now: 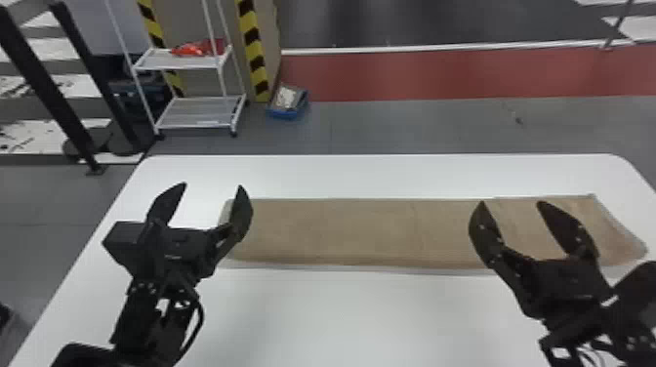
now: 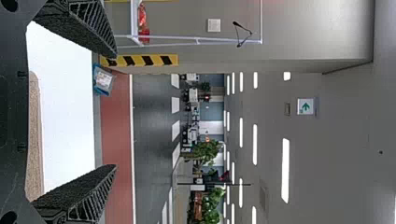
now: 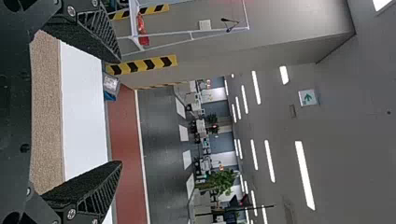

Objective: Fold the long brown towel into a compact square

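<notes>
L claw (image 1: pixel 210 185) & R claw (image 1: pixel 511 202) are hovering, fingers apart; towel (image 1: pixel 351 229) is lying flat near both, prob. leaving 2 ends free for folding.

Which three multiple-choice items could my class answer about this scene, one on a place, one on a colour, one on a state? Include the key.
1. Where is the towel?
A) In the blue box
B) On the table
C) On the cart's shelf

2. What colour is the tabletop?
A) White
B) Red
C) Black

3. How are the left tool and the right tool?
A) Both shut on the towel
B) One open, one shut
C) Both open

Key:
1. B: the head view shows it stretched out in a long strip there.
2. A: the bare surface around the towel is white.
3. C: each tool's two fingertips stand well apart.
</notes>
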{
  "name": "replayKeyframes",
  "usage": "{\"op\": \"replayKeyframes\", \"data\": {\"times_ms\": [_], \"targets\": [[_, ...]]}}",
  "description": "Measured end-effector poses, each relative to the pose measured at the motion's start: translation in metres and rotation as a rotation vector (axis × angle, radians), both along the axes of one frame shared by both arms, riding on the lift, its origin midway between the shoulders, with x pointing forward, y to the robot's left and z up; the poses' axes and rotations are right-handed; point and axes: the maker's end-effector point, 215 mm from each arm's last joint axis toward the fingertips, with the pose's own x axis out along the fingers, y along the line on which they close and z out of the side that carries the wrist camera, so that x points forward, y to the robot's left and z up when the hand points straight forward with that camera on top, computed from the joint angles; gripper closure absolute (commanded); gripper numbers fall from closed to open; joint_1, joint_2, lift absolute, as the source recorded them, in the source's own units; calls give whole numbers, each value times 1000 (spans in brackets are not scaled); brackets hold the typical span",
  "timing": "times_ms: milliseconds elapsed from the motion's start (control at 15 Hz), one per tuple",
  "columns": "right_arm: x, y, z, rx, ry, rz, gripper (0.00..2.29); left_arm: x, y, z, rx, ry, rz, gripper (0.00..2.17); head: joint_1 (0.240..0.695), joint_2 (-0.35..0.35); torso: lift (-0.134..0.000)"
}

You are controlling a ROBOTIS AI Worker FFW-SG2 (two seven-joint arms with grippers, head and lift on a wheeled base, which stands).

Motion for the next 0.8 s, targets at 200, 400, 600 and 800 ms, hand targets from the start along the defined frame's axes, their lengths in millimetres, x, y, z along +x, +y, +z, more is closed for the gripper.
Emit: {"op": "replayKeyframes", "data": {"times_ms": [200,400,600,800], "targets": [[3,-5,1,1,-4,-8,124,2,1,-4,3,10,1,43,695,86,-125],[6,-7,0,4,-5,-10,124,5,4,-16,10,57,5,43,695,87,-125],[6,-10,0,7,-7,-15,124,7,5,-17,11,67,7,43,695,84,-125],[6,-10,-1,8,-5,-17,124,7,3,-18,8,66,5,43,695,81,-125]]}}
